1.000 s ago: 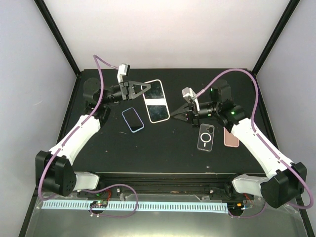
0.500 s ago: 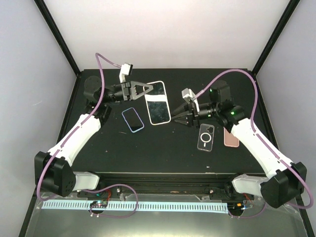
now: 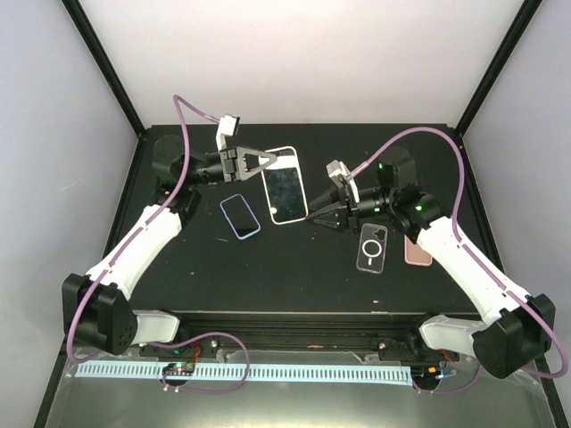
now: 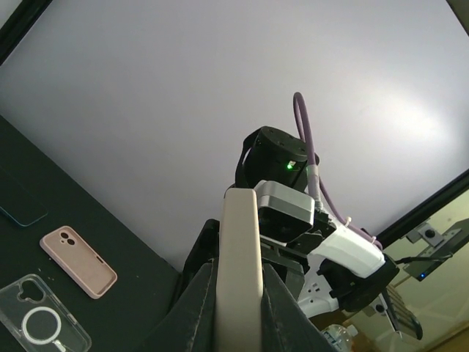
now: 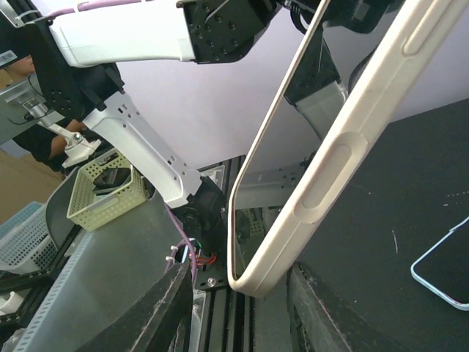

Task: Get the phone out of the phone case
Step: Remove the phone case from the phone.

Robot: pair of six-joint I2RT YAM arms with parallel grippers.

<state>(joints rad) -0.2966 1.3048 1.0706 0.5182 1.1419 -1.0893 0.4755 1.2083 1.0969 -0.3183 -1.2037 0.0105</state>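
Observation:
A phone in a cream phone case (image 3: 285,185) hangs tilted above the black table, its dark screen facing up. My left gripper (image 3: 272,159) is shut on the far left edge of the case; in the left wrist view the case edge (image 4: 242,249) stands upright, pinched between the left gripper's (image 4: 240,308) fingers. My right gripper (image 3: 317,217) is open at the phone's near right corner. In the right wrist view the cream case (image 5: 344,139) runs diagonally, and its lower corner sits between the spread jaws of the right gripper (image 5: 238,308) with a gap on the left side.
A small phone in a pale blue case (image 3: 240,216) lies left of centre. A clear case with a ring (image 3: 372,249) and a pink case (image 3: 417,249) lie on the right. A green basket (image 5: 110,192) sits off the table.
My right gripper's jaws are still open around the phone's near corner. The held phone has shifted slightly; the left gripper keeps its hold.

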